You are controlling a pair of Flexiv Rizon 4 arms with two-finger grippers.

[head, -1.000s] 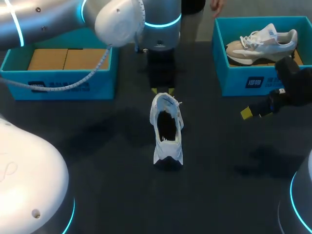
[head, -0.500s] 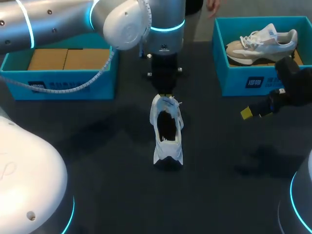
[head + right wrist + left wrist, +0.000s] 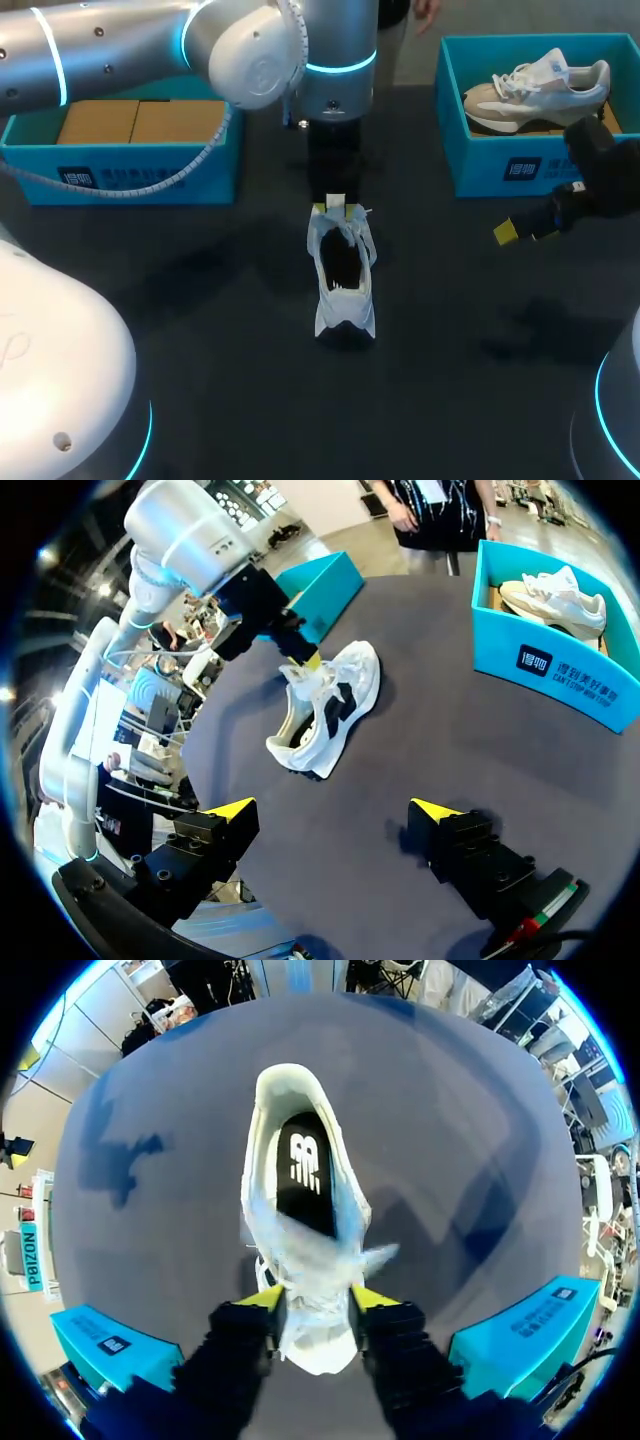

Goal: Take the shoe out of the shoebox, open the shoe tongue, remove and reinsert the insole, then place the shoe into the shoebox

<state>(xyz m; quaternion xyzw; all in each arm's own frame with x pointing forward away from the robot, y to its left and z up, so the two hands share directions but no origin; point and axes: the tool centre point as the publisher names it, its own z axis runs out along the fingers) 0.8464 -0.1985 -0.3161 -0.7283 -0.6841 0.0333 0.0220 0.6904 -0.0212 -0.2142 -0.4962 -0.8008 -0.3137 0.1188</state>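
**Two yellow tips on the tongue; the shoe is ready to be opened**

The left gripper hangs over the white shoe with its fingers pressed in from both sides on the tongue, so it is gripping that flap. The rest of the shoe runs straight ahead of the fingers, upright on its sole on the dark table; the black insole shows in the opening just beyond the grip. The right gripper hovers over the table with its fingers spread wide and nothing between them; the shoe lies well ahead of it and off to one side. One blue shoebox, with brown cardboard inside, stands behind the left gripper on one flank; a second box, holding another shoe, stands behind it on the other.

The step in hand appears to be opening the tongue. The pull should probably go up and back, away from the opening ahead of the fingers, and slowly. Only the shoe's own weight seems to hold it down, so a sharp tug could lift or tip it; the idle right gripper could steady the heel. Whether a lace is caught in the grip cannot be told. The mouth should end up wide enough to leave the insole's near edge free to grasp.
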